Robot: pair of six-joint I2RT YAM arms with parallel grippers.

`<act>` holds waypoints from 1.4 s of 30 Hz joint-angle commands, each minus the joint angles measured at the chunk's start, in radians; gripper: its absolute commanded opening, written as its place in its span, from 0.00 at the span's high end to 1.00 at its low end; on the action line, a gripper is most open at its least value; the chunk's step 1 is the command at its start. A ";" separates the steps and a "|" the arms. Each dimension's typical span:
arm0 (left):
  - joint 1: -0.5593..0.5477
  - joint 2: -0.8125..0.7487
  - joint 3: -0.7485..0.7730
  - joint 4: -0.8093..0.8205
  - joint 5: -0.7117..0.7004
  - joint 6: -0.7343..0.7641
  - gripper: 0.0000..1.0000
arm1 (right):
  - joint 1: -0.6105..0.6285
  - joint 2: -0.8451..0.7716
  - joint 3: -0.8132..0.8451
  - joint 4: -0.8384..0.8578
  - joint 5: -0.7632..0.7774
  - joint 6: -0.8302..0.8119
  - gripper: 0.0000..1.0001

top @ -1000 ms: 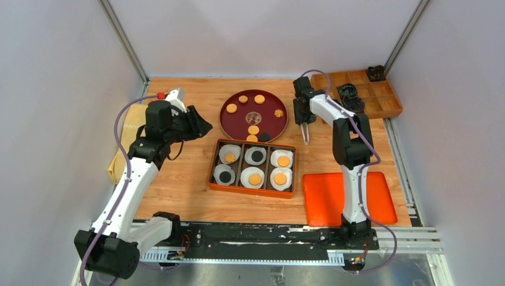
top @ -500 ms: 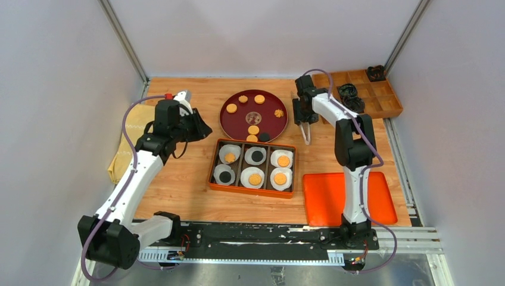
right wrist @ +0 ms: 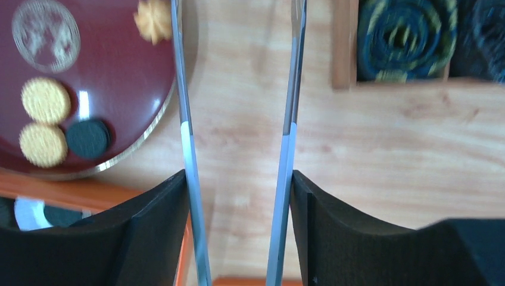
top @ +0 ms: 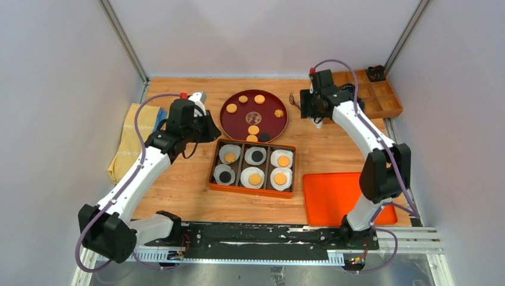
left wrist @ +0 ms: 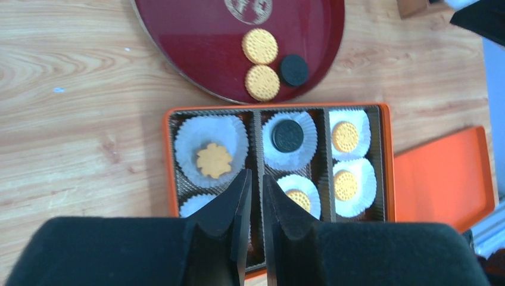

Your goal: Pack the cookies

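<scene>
Several cookies (top: 259,99) lie on the dark red round plate (top: 233,122): flat golden ones (left wrist: 259,46), a black one (left wrist: 294,70) and a knobbly one (right wrist: 153,20). The orange box (top: 213,173) holds white paper cups, each with one cookie (left wrist: 214,159). My left gripper (top: 208,128) hovers over the box's left side, shut and empty (left wrist: 256,179). My right gripper (top: 305,105) is right of the plate, part open, holding metal tongs (right wrist: 186,149) whose blades stand apart over bare wood (right wrist: 238,176).
An orange lid (top: 348,196) lies right of the box. A yellow cloth (top: 128,140) lies at the left edge. A wooden divided tray (top: 372,95) with dark rolled items (right wrist: 405,39) stands at the back right.
My left gripper has moved right, toward the box. My right arm has swung back and to the right, carrying the tongs away from the box's far edge.
</scene>
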 commanded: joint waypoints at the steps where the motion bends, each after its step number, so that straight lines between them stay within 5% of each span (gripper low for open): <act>1: -0.067 -0.003 -0.003 -0.014 -0.043 0.023 0.82 | 0.044 -0.125 -0.192 -0.023 0.022 0.018 0.36; 6: -0.071 0.021 -0.051 0.021 -0.018 0.011 0.83 | 0.039 -0.097 -0.197 0.022 0.087 0.001 0.37; 17: -0.071 -0.035 -0.061 0.016 -0.033 0.008 0.83 | 0.034 0.319 0.143 -0.041 0.164 0.017 0.40; 21: -0.072 -0.036 -0.059 0.015 -0.030 0.005 0.83 | 0.024 0.468 0.300 -0.120 0.156 0.013 0.28; 22: -0.071 -0.037 -0.062 0.015 -0.029 0.007 0.83 | 0.020 0.482 0.318 -0.125 0.142 0.008 0.08; 25: -0.071 -0.033 -0.067 0.016 -0.029 0.009 0.83 | 0.012 0.491 0.339 -0.125 0.094 -0.011 0.03; 31: -0.071 -0.018 -0.066 0.041 0.002 -0.001 0.83 | 0.008 0.344 0.236 -0.114 0.127 -0.003 0.02; 42: -0.094 0.018 -0.031 0.076 0.021 -0.012 0.82 | -0.011 -0.238 -0.362 -0.113 0.267 0.066 0.01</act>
